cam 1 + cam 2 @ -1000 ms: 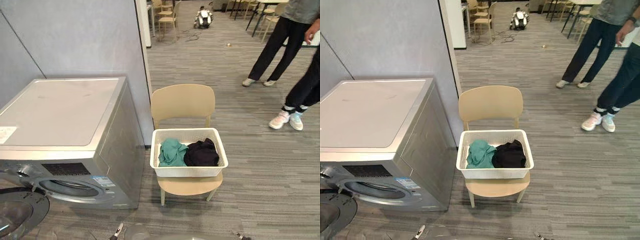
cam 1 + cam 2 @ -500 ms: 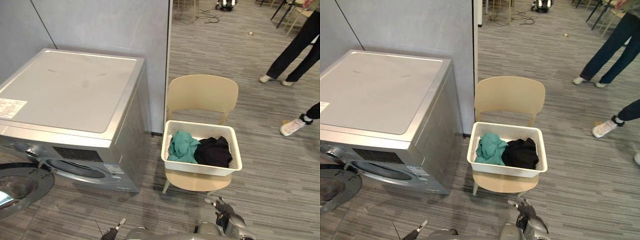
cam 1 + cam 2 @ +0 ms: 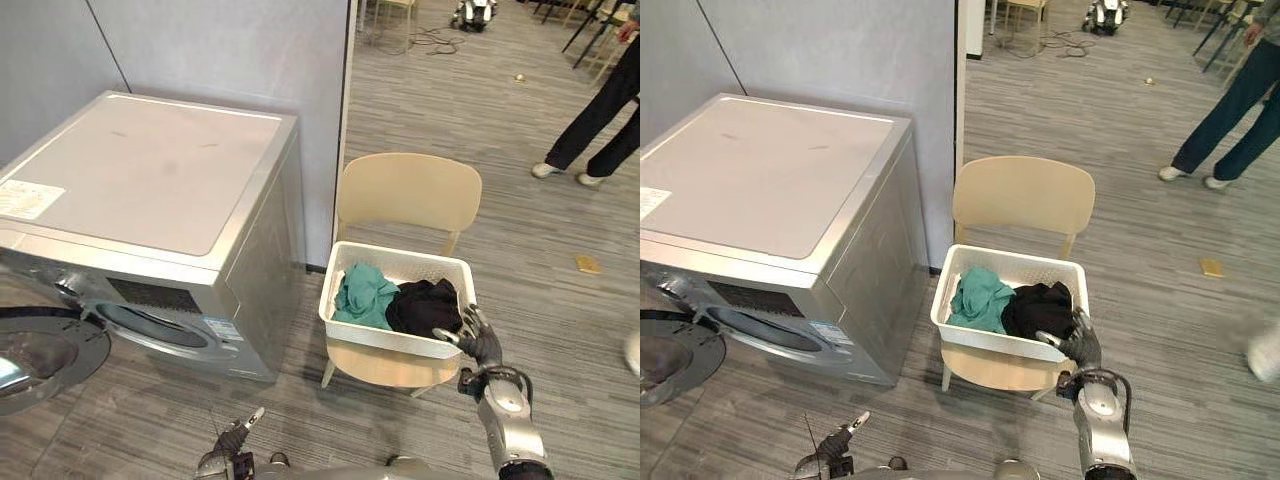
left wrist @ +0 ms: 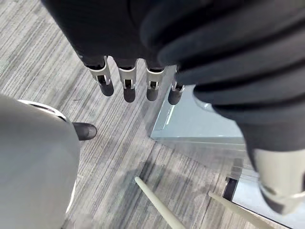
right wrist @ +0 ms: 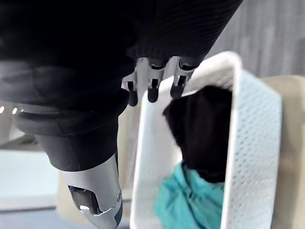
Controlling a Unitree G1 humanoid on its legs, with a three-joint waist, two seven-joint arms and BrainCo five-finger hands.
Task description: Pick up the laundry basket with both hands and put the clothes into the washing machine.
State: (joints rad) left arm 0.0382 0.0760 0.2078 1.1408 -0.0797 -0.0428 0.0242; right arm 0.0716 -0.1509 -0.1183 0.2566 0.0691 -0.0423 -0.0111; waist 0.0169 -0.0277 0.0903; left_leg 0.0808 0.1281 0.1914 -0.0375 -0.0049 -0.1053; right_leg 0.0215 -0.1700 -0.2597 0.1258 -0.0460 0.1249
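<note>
The washing machine (image 3: 150, 195) stands on the floor at the left, against a grey wall (image 3: 220, 45). Its round door (image 3: 45, 355) is swung open at the front left corner of the machine, and the drum opening (image 3: 160, 328) faces the front.

The left hand (image 3: 230, 450) is low in front of the machine, above the floor. In the left wrist view its fingers (image 4: 126, 83) are straight and side by side, with nothing between them and the thumb.

To the right of the machine, just beside it, stands a light wooden chair (image 3: 408, 195). The white laundry basket (image 3: 385, 338) sits on the seat and covers most of it, so only the front edge of the seat shows under it. In the left half of the basket lies a green garment (image 3: 362, 295). In the right half, touching the green one, lies a black garment (image 3: 425, 305).

The right hand (image 3: 478, 342) is at the front right corner of the basket, with the fingers straight and side by side, not closed on the rim. I cannot tell if they touch the rim. In the right wrist view the fingers (image 5: 152, 88) point straight over the rim.

Far right, a person's legs (image 3: 600, 110) stand on the floor, well apart from the chair.
</note>
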